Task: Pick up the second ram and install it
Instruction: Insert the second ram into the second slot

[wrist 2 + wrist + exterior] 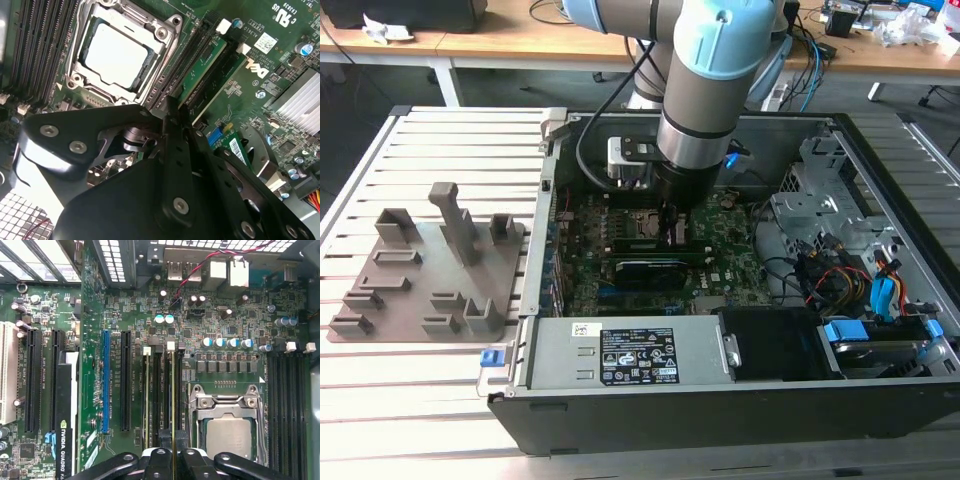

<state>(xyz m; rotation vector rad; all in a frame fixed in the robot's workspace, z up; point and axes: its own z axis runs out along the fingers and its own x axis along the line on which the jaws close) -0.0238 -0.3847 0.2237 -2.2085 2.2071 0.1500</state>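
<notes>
Second ram (173, 405): thin green stick, seen edge-on in the first wrist view, standing upright in a slot just beside the CPU socket (227, 430). Another ram stick (146, 400) sits in a slot nearby, parallel, with white latches at the slot ends.

Gripper (173, 460): black fingers (159, 460) closed narrow on either side of the second ram's near end, clamping it. In the second wrist view the gripper (172, 125) points down at the slots beside the socket; the second ram (202, 67) runs away from its tip.

Exterior view: arm (705, 90) reaches straight down into the open computer case (880, 200), over the motherboard (720, 270). Grey fixture tray (395, 290) lies on the slatted bench (450, 140), toward the exterior view's left, well apart from the gripper.
</notes>
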